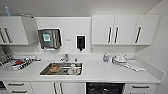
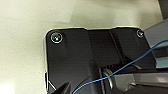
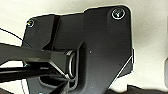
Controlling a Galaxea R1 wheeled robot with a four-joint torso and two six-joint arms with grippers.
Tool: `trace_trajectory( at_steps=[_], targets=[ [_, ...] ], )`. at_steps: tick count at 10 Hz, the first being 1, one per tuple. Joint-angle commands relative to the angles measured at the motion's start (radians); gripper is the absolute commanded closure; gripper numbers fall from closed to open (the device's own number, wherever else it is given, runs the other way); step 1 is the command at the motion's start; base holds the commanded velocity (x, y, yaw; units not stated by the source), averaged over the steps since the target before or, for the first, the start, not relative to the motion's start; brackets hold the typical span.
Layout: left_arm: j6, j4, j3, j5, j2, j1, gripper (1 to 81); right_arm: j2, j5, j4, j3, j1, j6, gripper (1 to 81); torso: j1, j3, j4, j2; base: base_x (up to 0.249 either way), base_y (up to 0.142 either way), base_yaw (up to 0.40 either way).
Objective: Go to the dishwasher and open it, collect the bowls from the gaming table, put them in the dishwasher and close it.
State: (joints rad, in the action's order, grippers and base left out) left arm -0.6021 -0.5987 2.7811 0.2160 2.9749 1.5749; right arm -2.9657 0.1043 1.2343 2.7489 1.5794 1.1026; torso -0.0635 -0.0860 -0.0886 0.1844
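Note:
Under the white counter, right of the sink, the dishwasher is shut; its dark front is across the opening. The gaming table is out of view, and so are the bowls from it. Both wrist views look down at pale floor past the robot's own dark plate.
A steel sink set in the counter holds an orange dish and pale dishes. A dish rack stands at the left, and a stack of pale dishes with small items at the right. White wall cabinets hang above, with a side wall on the right.

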Motion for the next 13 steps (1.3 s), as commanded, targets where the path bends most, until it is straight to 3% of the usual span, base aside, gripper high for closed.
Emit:
trace_trajectory(
  at_steps=[1,2,6,7,8,9,11,13],
  targets=[
    [0.004,0.004,0.006,-0.035,-0.011,-0.051,1.0,0.008,-0.044,-0.024,0.009,-0.032,0.008,1.0,0.000,0.000,0.000,0.000,0.000,0.000,0.000],
    [0.004,0.004,0.006,-0.035,-0.011,-0.051,1.0,0.006,-0.043,-0.153,0.018,-0.020,-0.013,1.0,0.000,0.000,0.000,0.000,0.000,0.000,0.000],
    [0.005,0.004,0.006,-0.035,-0.008,-0.052,1.0,-0.024,-0.046,-0.721,0.037,-0.008,-0.627,1.0,0.000,0.000,0.000,0.000,0.000,0.000,0.000],
    [0.005,0.004,0.006,-0.035,-0.008,-0.055,1.0,-0.023,-0.044,-0.841,0.037,-0.008,-0.759,1.0,0.000,0.000,0.000,0.000,0.000,0.000,0.000],
    [0.002,0.004,0.011,-0.035,-0.009,-0.057,1.0,-0.024,-0.044,-0.904,0.035,-0.008,-0.838,1.0,0.000,0.000,0.000,0.000,0.000,0.000,0.000],
    [-0.002,0.004,0.014,-0.035,-0.011,-0.058,1.0,-0.028,-0.046,-0.952,0.038,-0.008,-0.889,1.0,0.000,0.000,0.000,0.000,0.000,0.000,0.000],
    [-0.008,0.010,0.006,-0.051,0.001,-0.049,1.0,-0.005,-0.055,-0.972,0.020,-0.018,-0.902,1.0,0.000,0.000,0.000,0.000,0.000,0.000,0.000],
    [-0.015,0.010,0.005,-0.203,0.038,-0.051,1.0,0.011,-0.089,-0.964,-0.011,-0.041,-0.905,1.0,0.000,0.001,0.000,0.000,0.000,0.000,0.000]
  ],
)
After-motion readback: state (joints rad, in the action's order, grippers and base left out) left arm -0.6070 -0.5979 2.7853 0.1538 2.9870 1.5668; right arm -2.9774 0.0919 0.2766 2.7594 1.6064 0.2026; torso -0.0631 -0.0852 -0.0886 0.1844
